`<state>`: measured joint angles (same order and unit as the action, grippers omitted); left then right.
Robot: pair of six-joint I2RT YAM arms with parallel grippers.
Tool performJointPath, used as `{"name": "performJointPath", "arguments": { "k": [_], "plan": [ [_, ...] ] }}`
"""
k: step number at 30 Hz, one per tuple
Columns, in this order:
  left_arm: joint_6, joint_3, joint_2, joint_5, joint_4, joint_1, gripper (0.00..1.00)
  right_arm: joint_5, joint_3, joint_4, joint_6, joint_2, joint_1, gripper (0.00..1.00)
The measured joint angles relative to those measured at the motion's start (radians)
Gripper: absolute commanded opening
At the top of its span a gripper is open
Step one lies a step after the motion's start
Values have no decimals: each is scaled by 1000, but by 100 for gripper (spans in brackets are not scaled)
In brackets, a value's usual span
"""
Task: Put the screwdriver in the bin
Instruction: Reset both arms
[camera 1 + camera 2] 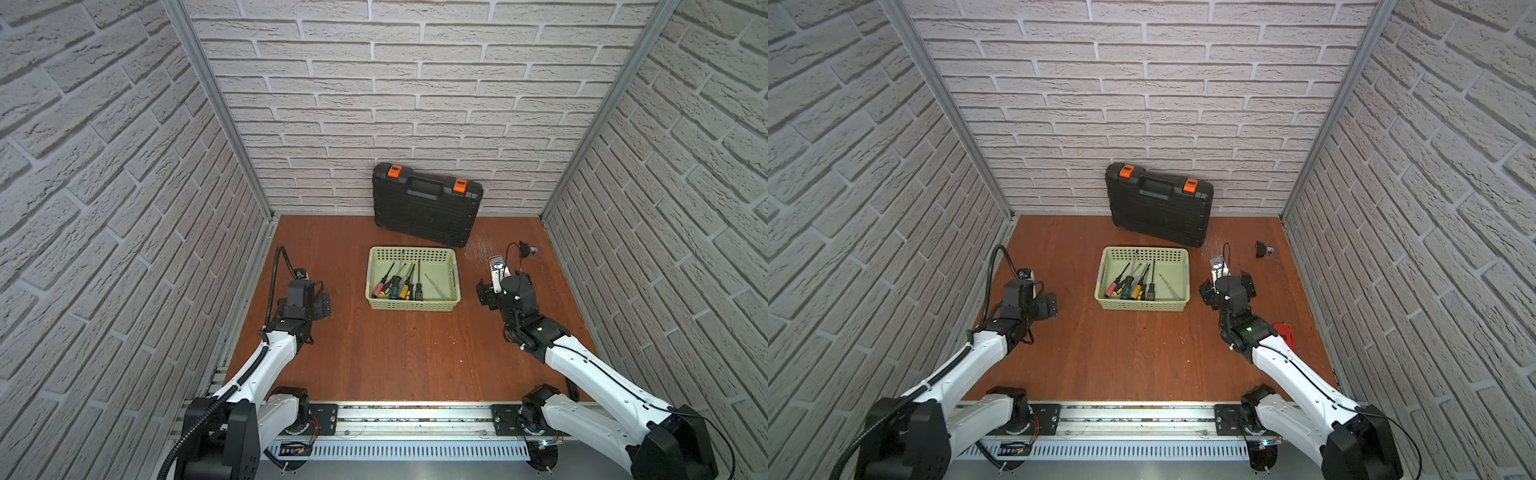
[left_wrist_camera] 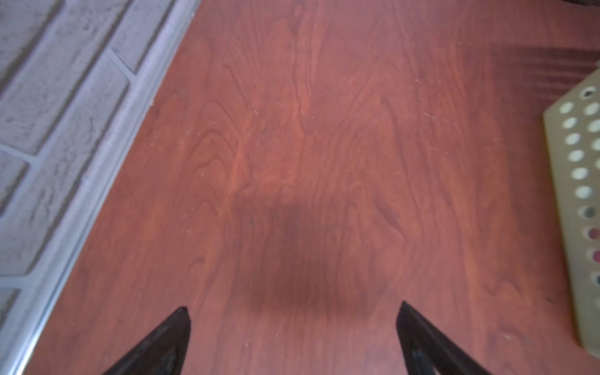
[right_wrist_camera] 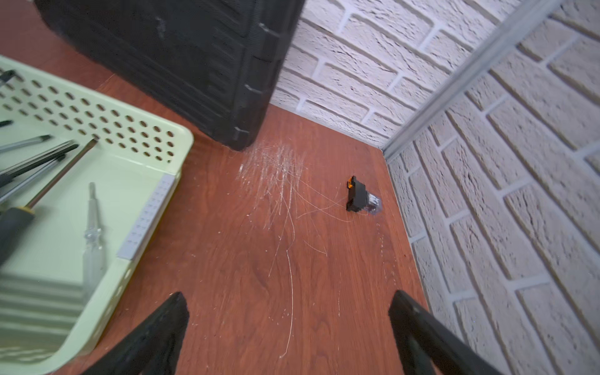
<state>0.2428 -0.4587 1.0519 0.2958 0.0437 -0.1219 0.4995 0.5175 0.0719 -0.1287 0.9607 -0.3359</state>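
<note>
We found both grippers empty and every screwdriver in view lying in the bin.

The left gripper (image 2: 293, 306) and right gripper (image 3: 285, 293) hung with jaws spread wide over the bare wooden tabletop (image 2: 324, 130), on either side of the pale green bin (image 1: 411, 305). Inside it lay a bunch of screwdrivers (image 1: 399, 284) and, just apart from them, a clear-handled screwdriver (image 3: 92, 227). We judged them light and rigid, with thin, slick shafts. A grip across the thicker handle would have suited best, though the clear plastic one looked slippery.
</note>
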Motion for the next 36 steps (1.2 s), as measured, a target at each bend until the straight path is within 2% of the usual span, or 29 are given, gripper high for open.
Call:
{"name": "performJointPath", "arguments": {
  "k": [5,9,18,21,24,30,36],
  "plan": [
    [-71,66,48,17,-230,41,98,-79,-82,202,8,105,92,96],
    [-102,121,142,5,-423,73,98,-143,-119,339,28,209,140,94],
    [-167,119,364,-79,-738,102,98,-256,-219,661,74,420,196,92],
    [-171,119,471,-98,-865,118,98,-292,-238,775,77,515,205,100],
    [-168,117,524,-130,-888,139,98,-333,-235,784,83,539,219,100],
    [-154,84,526,-187,-894,179,98,-414,-164,764,108,532,277,100],
    [-153,84,526,-208,-901,180,98,-442,-162,747,117,531,278,100]
  ]
}}
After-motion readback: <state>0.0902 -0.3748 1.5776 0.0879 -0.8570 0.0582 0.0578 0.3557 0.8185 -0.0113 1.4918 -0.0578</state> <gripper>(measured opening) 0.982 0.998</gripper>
